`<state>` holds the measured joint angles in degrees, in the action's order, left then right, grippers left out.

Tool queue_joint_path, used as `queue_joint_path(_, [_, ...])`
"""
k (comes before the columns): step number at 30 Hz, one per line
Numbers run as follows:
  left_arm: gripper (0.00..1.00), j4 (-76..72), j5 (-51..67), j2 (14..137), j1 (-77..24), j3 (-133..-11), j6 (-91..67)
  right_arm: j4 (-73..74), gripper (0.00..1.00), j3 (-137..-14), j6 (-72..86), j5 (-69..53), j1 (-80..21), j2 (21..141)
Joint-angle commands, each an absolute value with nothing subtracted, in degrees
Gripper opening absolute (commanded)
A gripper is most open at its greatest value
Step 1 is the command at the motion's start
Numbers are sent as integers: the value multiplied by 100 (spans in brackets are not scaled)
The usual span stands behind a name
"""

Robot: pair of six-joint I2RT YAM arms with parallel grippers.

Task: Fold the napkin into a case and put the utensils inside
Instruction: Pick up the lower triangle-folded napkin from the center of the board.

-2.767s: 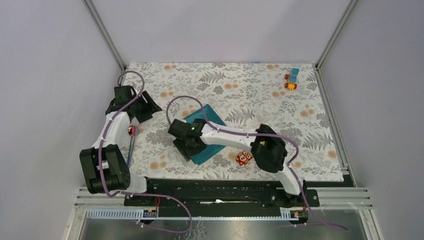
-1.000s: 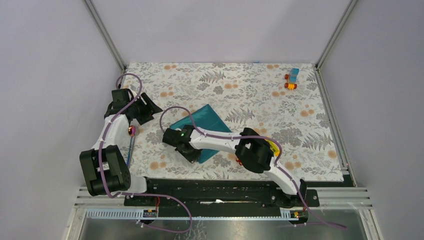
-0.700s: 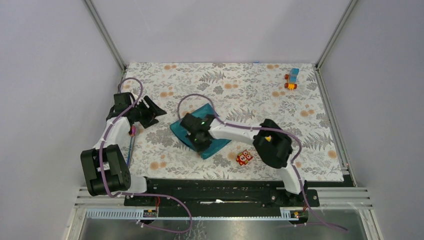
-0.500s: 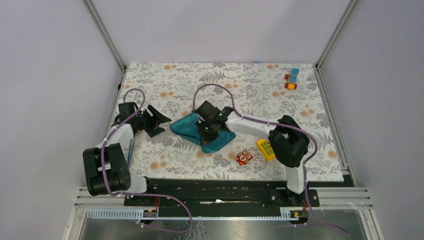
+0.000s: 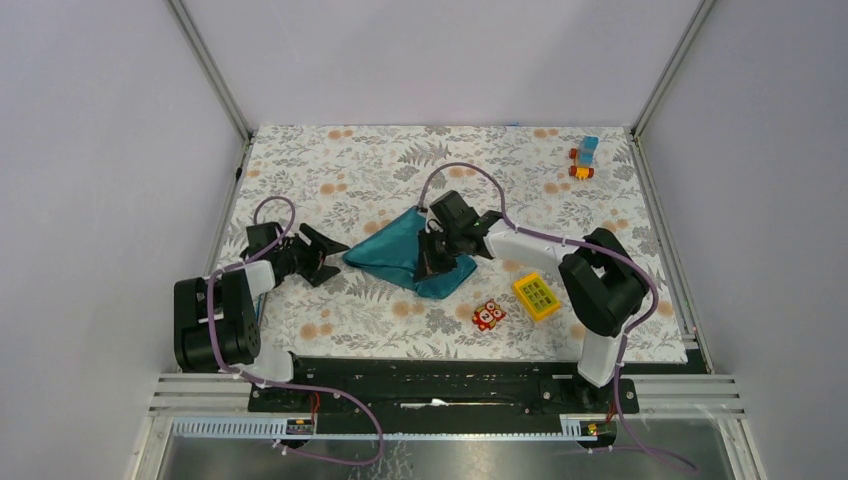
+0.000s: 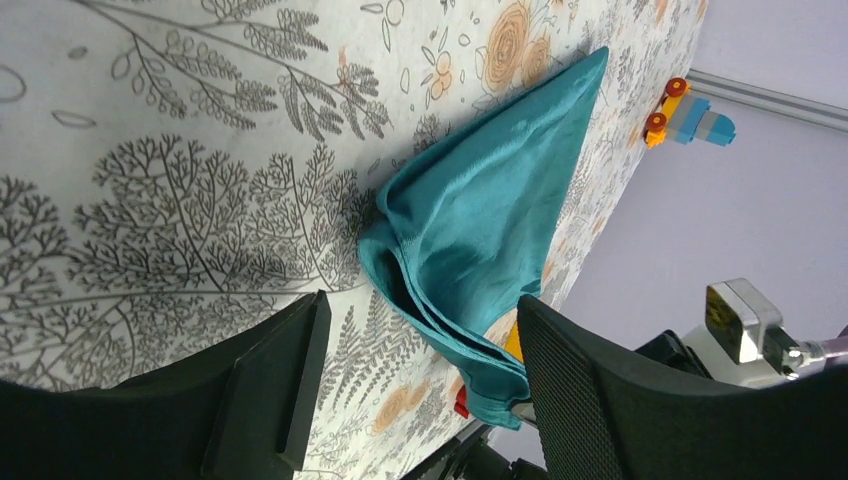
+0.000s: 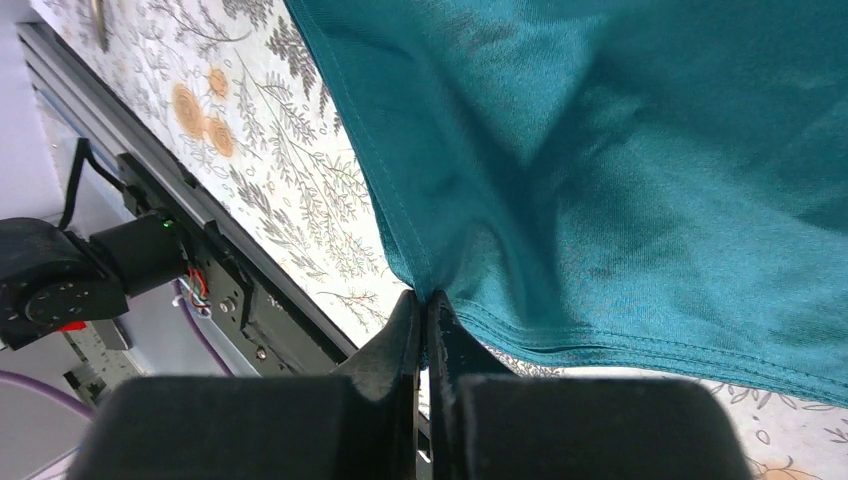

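Napkin hem pinched by the right claw – left claw held spread beside it.
The right claw's fingers are pressed together on a hemmed edge of the teal napkin, which is raised there so that the shiny cloth is draped away from the claw in a tent-like, layered fold. The left claw is kept wide open and empty; the napkin's folded corner is seen just ahead of its gap, and contact cannot be told. Beyond the right claw, towards its base, a red owl toy and a yellow gridded block are laid on the floral table cover. Compared with 2.8 s ago, the flat folded rectangle has been pulled up and rumpled, and the left claw has been brought in from the far left.
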<state>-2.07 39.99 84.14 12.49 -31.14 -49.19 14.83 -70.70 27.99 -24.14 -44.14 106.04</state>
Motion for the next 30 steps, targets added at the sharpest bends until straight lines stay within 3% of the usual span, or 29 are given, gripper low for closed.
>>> queue_joint_path(1, [74,-987,4070,8704,1256,-3162,-5060,1079,0,-6978,2901,-2731,-4253,10175])
queue_joint_path(14, [63,-1074,3933,9366,881,-3412,-4931,879,0,-6896,2938,-2934,-4031,10192])
queue_joint_path(23, [37,-857,3862,9374,862,-3658,-4809,879,0,-6837,2881,-3117,-4036,10212])
queue_joint_path(30, [23,-132,3785,9228,889,-4026,-4413,936,0,-6532,2631,-3179,-4436,10194])
